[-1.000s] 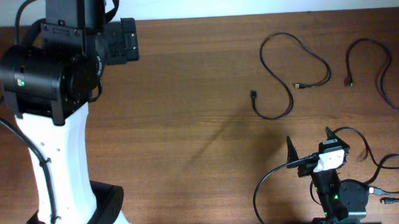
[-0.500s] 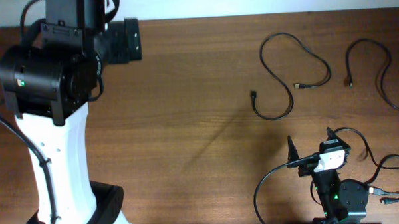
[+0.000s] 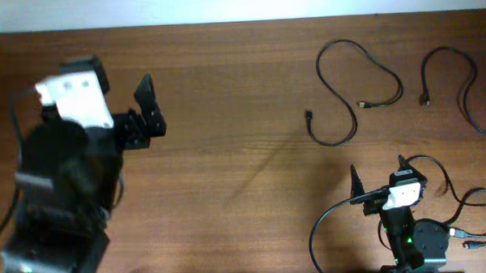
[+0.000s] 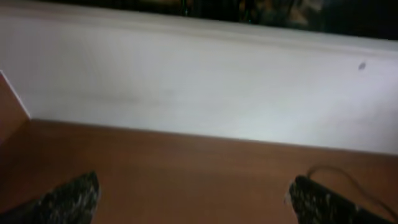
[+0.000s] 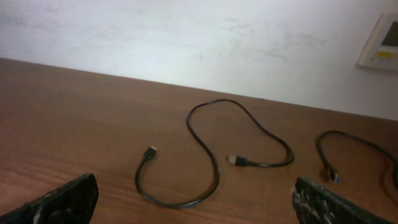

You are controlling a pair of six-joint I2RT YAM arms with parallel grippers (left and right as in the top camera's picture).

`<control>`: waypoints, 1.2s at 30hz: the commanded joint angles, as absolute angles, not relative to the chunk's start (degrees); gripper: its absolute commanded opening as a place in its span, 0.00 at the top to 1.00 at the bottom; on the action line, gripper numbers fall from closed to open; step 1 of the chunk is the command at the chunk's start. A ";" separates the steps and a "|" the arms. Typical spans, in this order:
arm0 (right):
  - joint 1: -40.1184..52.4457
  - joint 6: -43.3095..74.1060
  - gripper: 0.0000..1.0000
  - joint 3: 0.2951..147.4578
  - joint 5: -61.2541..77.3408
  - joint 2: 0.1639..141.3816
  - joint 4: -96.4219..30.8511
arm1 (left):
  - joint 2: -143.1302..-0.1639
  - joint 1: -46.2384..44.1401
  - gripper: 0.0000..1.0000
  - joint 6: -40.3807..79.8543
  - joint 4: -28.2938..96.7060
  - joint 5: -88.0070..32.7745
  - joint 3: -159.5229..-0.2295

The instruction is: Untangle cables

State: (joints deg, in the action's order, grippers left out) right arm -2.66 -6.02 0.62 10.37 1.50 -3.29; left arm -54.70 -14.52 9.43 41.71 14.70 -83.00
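Compared with half a second earlier, shows the left arm [image 3: 62, 167] swung round and blurred in the overhead view, with the left gripper [image 3: 150, 107] far to the left of the right gripper [image 3: 379, 174] and nearer the wall. Keeps the right gripper and both cables in the same places. Shows both pairs of fingers spread apart with nothing between them. Puts the looped cable [image 3: 343, 41] flat on the table [image 3: 227, 153] beyond the right gripper and slightly to its left, both plug ends on the near side of the loop. Puts the second cable [image 3: 449, 50] beyond the right gripper and off to its right, well apart from the looped cable, running out at the picture's right edge.

From the left wrist, gives two dark fingertips [image 4: 68, 202] wide apart over bare table and a white wall [image 4: 186, 81] ahead. Adds a thin dark line near the right-hand fingertip, too blurred to name.

From the right wrist, has the right gripper's fingertips [image 5: 62, 202] wide apart and empty. Lays the looped cable [image 5: 221, 101] straight ahead of the right gripper, clear of the fingertips, one plug tip pale gold. Sets the second cable [image 5: 323, 149] ahead and to the right, apart from the looped cable.
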 commanded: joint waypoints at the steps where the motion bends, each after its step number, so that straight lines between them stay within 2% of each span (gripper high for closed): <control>1: -3.03 -5.56 0.01 0.32 9.89 1.06 -3.68 | -43.46 -12.86 0.01 8.95 33.41 13.67 -65.30; 3: -3.03 -5.56 0.01 0.32 9.89 1.06 -3.68 | -32.97 -10.66 0.01 8.95 21.45 9.80 -49.52; 7: -3.03 -5.56 0.01 0.32 9.89 1.06 -3.68 | -20.18 -10.15 0.01 8.93 5.45 6.37 -27.92; 11: -3.03 -5.56 0.01 0.32 9.89 1.06 -3.68 | -12.40 -9.89 0.01 8.93 -6.48 5.76 -14.11; 16: -3.03 -5.56 0.01 0.32 9.87 1.06 -3.68 | -0.45 -9.89 0.01 8.93 -7.07 5.76 -5.23; 21: -3.03 -5.54 0.01 0.32 9.89 1.06 -3.68 | -0.30 -9.17 0.01 8.93 -9.78 5.34 -0.64; 28: -3.03 -5.56 0.01 0.32 9.89 1.06 -3.68 | -0.27 -4.43 0.01 8.93 4.36 4.86 -0.51; 31: -3.03 -5.56 0.01 0.32 9.89 1.06 -3.68 | -0.30 -1.13 0.01 8.86 4.93 1.43 -0.54; 36: -3.03 -5.56 0.01 0.32 9.87 1.06 -3.68 | -0.30 -1.02 0.01 6.57 5.06 0.73 -0.56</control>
State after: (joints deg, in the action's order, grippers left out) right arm -2.70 -6.00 0.62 10.15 1.43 -3.31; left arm -0.62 -1.41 7.73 4.58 2.04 -0.73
